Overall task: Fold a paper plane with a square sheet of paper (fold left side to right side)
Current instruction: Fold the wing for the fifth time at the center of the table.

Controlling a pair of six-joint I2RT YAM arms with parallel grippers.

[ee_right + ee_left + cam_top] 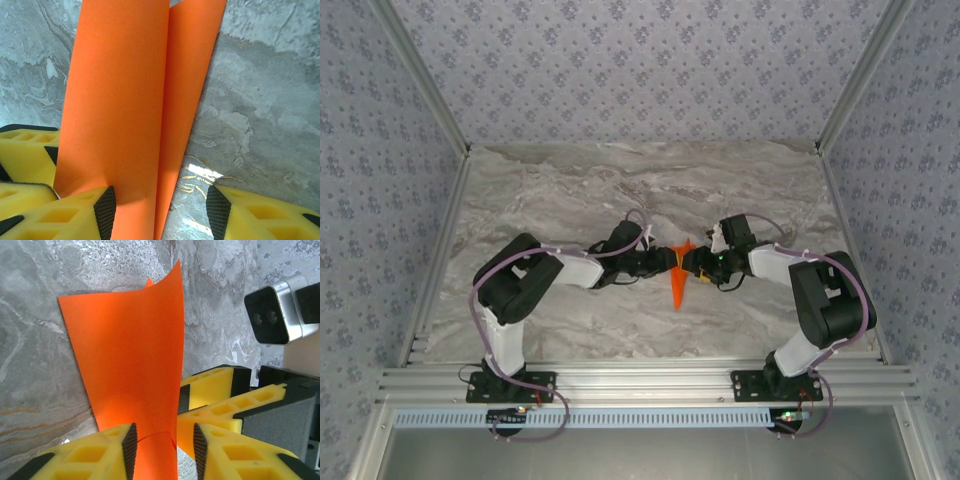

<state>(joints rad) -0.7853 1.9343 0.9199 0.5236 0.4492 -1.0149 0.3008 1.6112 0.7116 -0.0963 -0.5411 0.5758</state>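
The square sheet of paper, bright orange-red, is folded into a slim pointed shape (678,285) mid-table, its point toward the arms. My left gripper (661,264) comes at it from the left and my right gripper (698,265) from the right, fingertips almost meeting. In the left wrist view a raised flap of the paper (130,355) stands between the jaws of my left gripper (164,450). The flap touches one pad and a gap shows at the other. In the right wrist view the folded layers (120,100) lean on one pad of my right gripper (161,207), with bare table before the other pad. Both grippers are open.
The grey marbled tabletop (570,190) is bounded by aluminium rails at the sides and front (640,382). The right gripper's yellow fingers (215,387) and its wrist camera (272,315) sit close beside my left jaws. The left gripper's fingers (25,150) show beside the paper.
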